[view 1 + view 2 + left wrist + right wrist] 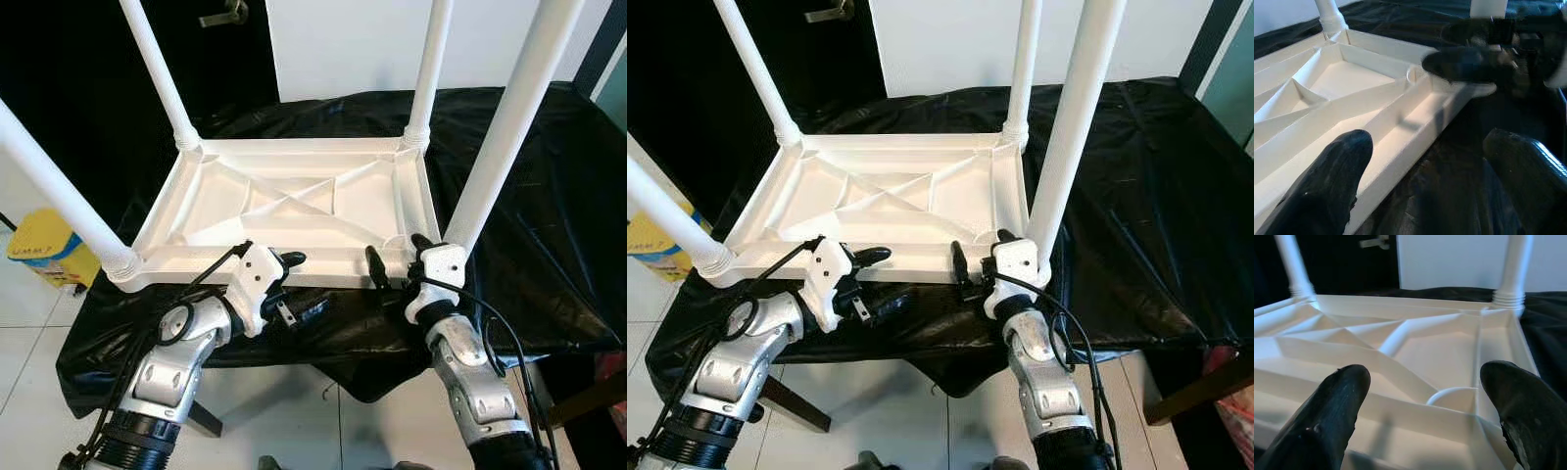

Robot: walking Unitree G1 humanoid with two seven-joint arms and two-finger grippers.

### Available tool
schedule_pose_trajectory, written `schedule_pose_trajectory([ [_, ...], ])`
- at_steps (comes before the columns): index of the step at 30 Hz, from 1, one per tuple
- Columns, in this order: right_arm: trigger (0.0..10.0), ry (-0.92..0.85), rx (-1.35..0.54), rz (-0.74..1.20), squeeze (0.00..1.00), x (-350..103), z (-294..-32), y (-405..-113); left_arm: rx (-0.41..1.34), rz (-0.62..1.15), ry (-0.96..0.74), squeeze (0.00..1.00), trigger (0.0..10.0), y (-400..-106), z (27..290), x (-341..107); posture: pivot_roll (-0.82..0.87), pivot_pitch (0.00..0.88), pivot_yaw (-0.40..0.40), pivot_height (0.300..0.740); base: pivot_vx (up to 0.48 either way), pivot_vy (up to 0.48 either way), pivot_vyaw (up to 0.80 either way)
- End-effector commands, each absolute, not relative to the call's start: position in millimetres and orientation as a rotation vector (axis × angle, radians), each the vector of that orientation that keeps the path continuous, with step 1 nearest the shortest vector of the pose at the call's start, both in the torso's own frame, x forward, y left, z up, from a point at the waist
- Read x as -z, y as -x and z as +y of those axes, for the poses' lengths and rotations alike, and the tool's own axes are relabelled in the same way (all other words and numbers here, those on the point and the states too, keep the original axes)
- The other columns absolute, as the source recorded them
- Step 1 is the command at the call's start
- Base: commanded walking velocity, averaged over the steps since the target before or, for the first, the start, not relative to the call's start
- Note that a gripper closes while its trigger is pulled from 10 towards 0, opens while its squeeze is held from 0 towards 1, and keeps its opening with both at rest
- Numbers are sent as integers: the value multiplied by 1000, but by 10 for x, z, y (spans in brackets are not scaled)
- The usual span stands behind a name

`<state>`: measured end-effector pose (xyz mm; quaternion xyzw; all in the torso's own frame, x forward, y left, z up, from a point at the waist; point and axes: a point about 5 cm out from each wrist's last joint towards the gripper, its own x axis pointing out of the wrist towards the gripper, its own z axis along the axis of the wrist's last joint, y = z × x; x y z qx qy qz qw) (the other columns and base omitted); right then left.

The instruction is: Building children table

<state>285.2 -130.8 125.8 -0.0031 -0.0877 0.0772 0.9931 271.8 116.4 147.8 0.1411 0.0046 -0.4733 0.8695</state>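
White plastic everywhere: the children's table lies upside down on a black-draped work surface, near its front edge, all four legs up and seated in their corner sockets. Both grippers are at the tabletop's near rim. The left gripper sits at the rim's middle, fingers spread, one above the rim and one below, clamping nothing. The right gripper is spread as well, just beside the front-right leg, its fingers reaching over the rim.

Judging from this, assembly looks close to finished, and flipping or lifting is likely what remains. Here's the risk: the table sits close to the front edge, so a nudge from either arm could slide it on that slick cover, or tip it on those tall legs.

The head cameras give the whole layout and all four legs. The right wrist view adds the ribbed underside up close, with a round boss between its fingers. The left wrist view catches the right gripper across the rim.
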Motion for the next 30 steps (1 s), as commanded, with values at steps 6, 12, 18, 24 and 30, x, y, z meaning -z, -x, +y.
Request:
schedule_pose_trajectory([
  [6,10000,34,29,-204,0,-1292,-1707,-2911,1002,38,-314,0,10000,-2667,1123,-1415,-140,68,74,740,0,0,0],
  [12,10000,79,132,-208,0,-1309,-2035,-2955,1039,46,-303,0,10000,-2604,1042,-1389,-145,77,86,740,0,0,0],
  [18,10000,127,224,-209,0,-1347,-2366,-2970,1068,47,-289,0,10000,-2559,940,-1366,-146,84,91,740,0,0,0],
  [24,10000,160,287,-212,0,-1377,-2601,-2948,1094,46,-274,0,10000,-2508,839,-1342,-150,90,102,740,0,0,0],
  [30,10000,125,179,-229,0,-1358,-2360,-2941,1101,51,-267,0,10000,-2464,762,-1307,-151,92,111,740,0,0,0],
])
